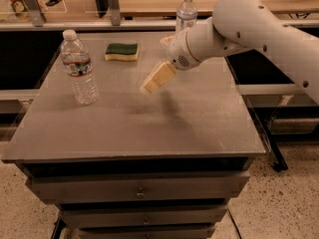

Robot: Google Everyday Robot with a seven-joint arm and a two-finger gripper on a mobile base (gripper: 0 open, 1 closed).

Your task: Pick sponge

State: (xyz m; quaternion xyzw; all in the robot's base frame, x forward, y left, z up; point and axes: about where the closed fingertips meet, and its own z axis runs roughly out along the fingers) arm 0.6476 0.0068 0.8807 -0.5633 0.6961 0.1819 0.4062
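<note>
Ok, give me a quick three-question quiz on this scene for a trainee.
1. True or false: the sponge lies green face up on the table.
2. The gripper is: A) touching the sponge; B) over the table, apart from the sponge; C) under the table.
3. How many water bottles are in view?
Key: 1 true. 2 B. 3 two: the near bottle and the far bottle.

Lab: drawer bench point(149, 133); end effector point(152, 83) above it.
</note>
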